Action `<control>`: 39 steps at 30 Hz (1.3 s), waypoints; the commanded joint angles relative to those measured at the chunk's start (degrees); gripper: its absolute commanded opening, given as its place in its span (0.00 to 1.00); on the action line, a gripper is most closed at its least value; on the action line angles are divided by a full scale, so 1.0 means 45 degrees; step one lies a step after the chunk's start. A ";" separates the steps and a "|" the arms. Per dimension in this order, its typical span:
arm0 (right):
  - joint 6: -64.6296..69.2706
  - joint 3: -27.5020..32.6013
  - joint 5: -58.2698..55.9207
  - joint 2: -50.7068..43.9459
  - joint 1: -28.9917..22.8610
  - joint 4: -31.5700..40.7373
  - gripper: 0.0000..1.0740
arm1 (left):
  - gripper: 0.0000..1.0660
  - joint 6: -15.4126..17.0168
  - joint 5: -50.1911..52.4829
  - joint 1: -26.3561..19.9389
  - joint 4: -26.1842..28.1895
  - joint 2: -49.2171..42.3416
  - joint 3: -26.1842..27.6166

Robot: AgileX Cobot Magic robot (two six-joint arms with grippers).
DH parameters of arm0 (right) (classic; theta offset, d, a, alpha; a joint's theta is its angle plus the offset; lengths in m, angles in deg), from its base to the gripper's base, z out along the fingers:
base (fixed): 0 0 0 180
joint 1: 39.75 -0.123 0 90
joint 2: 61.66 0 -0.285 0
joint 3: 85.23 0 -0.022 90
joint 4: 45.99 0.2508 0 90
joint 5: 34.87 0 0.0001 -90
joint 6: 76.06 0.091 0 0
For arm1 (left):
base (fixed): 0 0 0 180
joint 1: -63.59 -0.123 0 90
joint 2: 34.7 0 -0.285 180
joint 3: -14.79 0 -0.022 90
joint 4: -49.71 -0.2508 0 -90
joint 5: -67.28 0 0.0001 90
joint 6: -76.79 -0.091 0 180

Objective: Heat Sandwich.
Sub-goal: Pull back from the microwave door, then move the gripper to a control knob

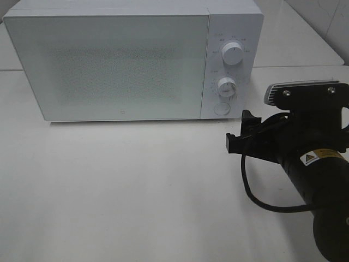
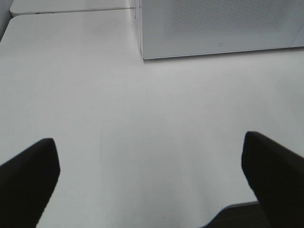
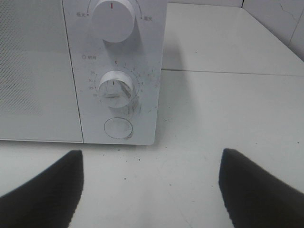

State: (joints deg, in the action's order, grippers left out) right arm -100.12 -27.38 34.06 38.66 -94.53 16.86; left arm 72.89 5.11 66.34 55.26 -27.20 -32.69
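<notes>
The sandwich is out of view in every frame. A white microwave stands at the back of the white table with its door closed. My right gripper hovers open just off the microwave's front right corner, with nothing between its fingers. The right wrist view has that gripper facing the control panel, with the lower dial and the round button straight ahead. My left gripper is open and empty over bare table, some way in front of the microwave's left corner. The left arm does not show in the high view.
The panel carries an upper dial, a lower dial and a round button. A black cable loops below the right arm. A second white table adjoins behind, with a tiled wall at the far right.
</notes>
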 commanded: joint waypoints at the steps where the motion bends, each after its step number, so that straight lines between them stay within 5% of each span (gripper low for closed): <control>1: -0.0166 -0.0102 0.0242 0.0064 -0.0038 0.0089 0.71 | 0.94 0.0064 0.0178 -0.0025 0.0000 -0.0216 -0.0013; 15: 0.0344 -0.0280 0.0420 0.0458 0.0535 -0.0140 0.71 | 0.94 0.0064 0.0178 -0.0025 0.0000 -0.0216 -0.0013; 39: 0.1235 -0.3667 -0.0344 0.3616 0.2687 -0.3425 0.71 | 0.94 0.0064 0.0178 -0.0025 0.0000 -0.0216 -0.0013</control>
State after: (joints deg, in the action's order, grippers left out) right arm -95.14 -43.31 32.97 54.82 -82.78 2.65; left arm 72.89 5.11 66.34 55.26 -27.20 -32.69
